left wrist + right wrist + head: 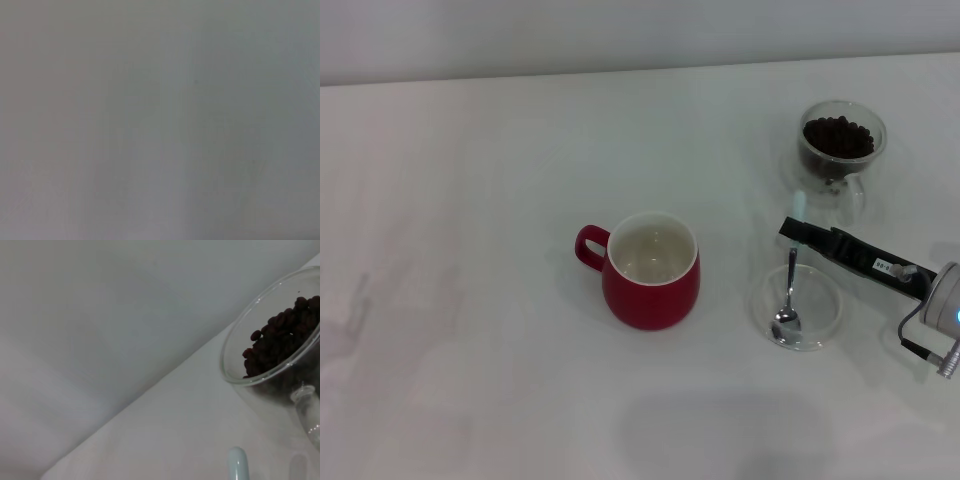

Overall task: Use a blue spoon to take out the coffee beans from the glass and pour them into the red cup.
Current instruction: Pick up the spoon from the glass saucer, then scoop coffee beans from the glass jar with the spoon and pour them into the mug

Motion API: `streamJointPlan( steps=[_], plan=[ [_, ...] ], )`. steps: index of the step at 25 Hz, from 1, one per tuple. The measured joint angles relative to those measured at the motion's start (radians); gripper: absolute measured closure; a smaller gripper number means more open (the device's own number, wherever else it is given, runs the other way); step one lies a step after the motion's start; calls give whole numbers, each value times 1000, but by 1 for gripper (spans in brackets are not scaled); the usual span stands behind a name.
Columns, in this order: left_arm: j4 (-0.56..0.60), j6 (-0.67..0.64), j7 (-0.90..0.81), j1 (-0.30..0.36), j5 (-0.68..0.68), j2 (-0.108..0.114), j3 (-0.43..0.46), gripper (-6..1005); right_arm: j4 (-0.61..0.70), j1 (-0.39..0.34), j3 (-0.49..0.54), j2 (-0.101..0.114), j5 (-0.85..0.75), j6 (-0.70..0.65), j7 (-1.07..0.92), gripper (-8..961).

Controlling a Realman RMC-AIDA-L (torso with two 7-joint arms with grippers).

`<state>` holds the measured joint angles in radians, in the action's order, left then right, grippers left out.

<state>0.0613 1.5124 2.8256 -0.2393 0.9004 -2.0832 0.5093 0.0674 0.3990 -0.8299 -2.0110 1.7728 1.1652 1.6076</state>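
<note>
The red cup point(650, 275) stands upright mid-table, its white inside empty and its handle to the left. The glass point(841, 150) stands at the back right with coffee beans point(838, 137) in it. The blue spoon point(790, 290) has its bowl in a clear saucer point(760, 300) and its pale handle points toward the glass. My right gripper point(790, 231) reaches in from the right, its tip at the spoon's handle. The right wrist view shows the glass point(240, 375), the beans point(282, 335) and the handle's end point(237, 465). My left gripper is out of view.
The white table point(470, 200) runs left and forward from the red cup. The saucer sits between the cup and my right arm, just in front of the glass. The left wrist view shows only a blank grey surface.
</note>
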Motion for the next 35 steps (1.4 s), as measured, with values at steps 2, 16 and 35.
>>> streamJointPlan(
  steps=[2,16,35],
  plan=[
    [0,0,0,0,0,0,0,402,0,-1,0,0,1,7,0,796],
    [-2,3,0,3,0,0,0,401,10,-27,20,4,40,121,-2,816],
    [-19,8,0,-9,0,1,0,401,88,-31,297,2,66,229,127,817]
  ],
)
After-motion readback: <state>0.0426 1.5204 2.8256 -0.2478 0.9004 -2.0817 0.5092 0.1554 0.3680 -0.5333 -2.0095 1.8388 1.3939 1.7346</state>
